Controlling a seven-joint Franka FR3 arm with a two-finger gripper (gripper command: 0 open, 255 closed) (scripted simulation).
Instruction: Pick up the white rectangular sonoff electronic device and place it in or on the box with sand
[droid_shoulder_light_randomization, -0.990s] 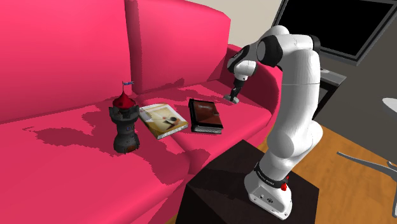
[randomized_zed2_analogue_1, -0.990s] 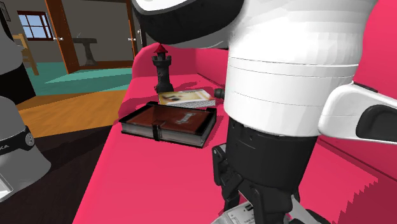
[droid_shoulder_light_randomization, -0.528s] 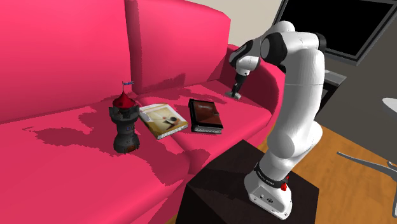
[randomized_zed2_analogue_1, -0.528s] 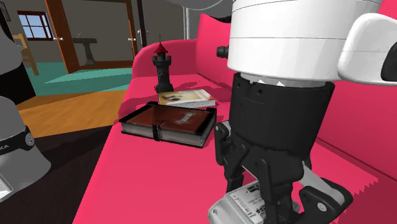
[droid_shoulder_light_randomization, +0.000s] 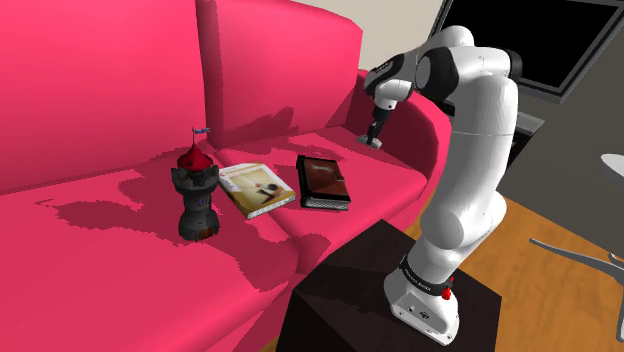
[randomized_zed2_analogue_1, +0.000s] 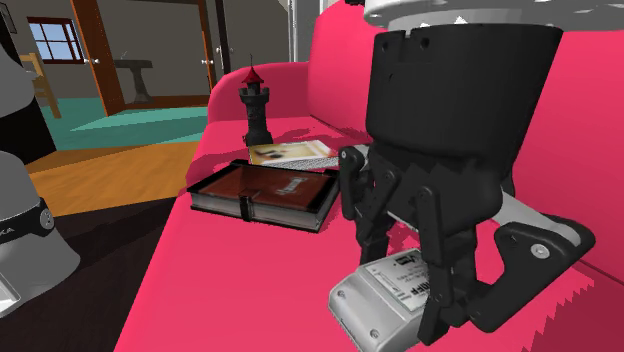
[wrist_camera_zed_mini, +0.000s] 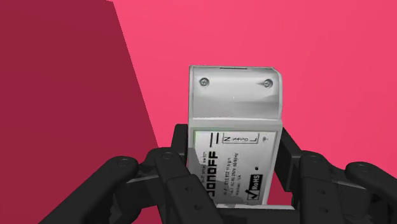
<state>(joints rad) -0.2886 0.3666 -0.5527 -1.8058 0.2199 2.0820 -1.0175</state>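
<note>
1. Shoulder view: set high, beside and slightly behind the stand (droid_shoulder_light_randomization: 340, 290) at its lower right. It faces down and leftward over the pink sofa (droid_shoulder_light_randomization: 100, 100) seat, at moderate range.
2. Second exterior view: set low, near seat level, very close to the gripper (randomized_zed2_analogue_1: 455, 295). It faces along the seat toward the dark book (randomized_zed2_analogue_1: 265, 192) and the tower (randomized_zed2_analogue_1: 255, 108).
3. Wrist view: mounted on the hand, looking along the fingers at the clasped white device (wrist_camera_zed_mini: 234, 102), with the sofa surface close behind.
4. Overlap: both exterior views cover the dark book, tower and seat. The second exterior and wrist views both cover the white device.
</note>
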